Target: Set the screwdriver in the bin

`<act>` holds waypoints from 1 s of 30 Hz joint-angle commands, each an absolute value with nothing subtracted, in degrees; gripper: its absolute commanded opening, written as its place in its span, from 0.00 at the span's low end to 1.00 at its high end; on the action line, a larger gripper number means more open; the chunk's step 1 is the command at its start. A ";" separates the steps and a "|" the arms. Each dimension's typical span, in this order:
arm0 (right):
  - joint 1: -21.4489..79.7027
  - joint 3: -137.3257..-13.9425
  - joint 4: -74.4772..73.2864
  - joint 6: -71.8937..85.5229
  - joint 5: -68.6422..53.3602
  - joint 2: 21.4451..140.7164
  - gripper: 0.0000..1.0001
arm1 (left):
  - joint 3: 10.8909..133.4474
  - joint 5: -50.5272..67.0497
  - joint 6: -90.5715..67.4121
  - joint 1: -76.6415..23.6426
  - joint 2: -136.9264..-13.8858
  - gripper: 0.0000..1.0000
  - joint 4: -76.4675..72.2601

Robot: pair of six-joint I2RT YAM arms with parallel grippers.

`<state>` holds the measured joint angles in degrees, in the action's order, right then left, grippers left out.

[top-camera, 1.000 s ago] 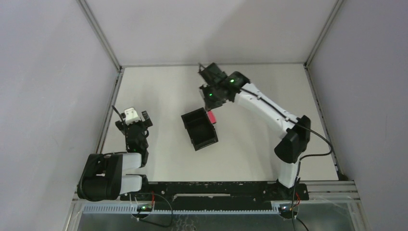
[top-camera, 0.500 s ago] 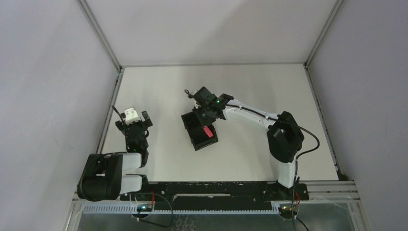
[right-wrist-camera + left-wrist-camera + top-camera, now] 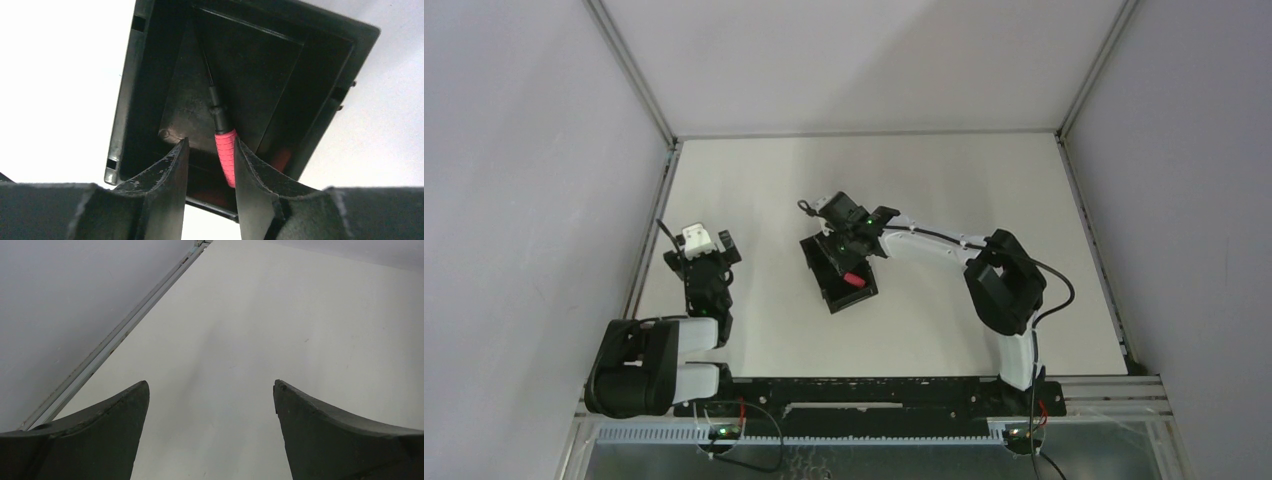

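With your right end effector (image 3: 210, 141) parted wider than the red handle of the screwdriver (image 3: 225, 150) inside the bin (image 3: 127, 90), lift straight up so neither finger drags the tool out.

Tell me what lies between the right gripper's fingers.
The screwdriver, red handle against one finger, clear of the other, tip down in the bin; shown in the right wrist view.

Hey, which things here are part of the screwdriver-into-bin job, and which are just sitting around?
In the job: screwdriver, bin, right gripper.
Not in it: left gripper, open above the table.
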<state>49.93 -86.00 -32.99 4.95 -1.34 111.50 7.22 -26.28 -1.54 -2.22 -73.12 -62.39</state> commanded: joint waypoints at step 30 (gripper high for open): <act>21.47 -35.36 2.42 9.66 10.10 49.30 1.00 | 10.03 -25.45 -1.67 -1.93 -72.67 0.98 -63.37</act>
<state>25.65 -43.22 -7.68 7.99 6.44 53.98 7.22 -26.28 -1.52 -2.22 -73.12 -62.39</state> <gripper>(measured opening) 0.994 0.985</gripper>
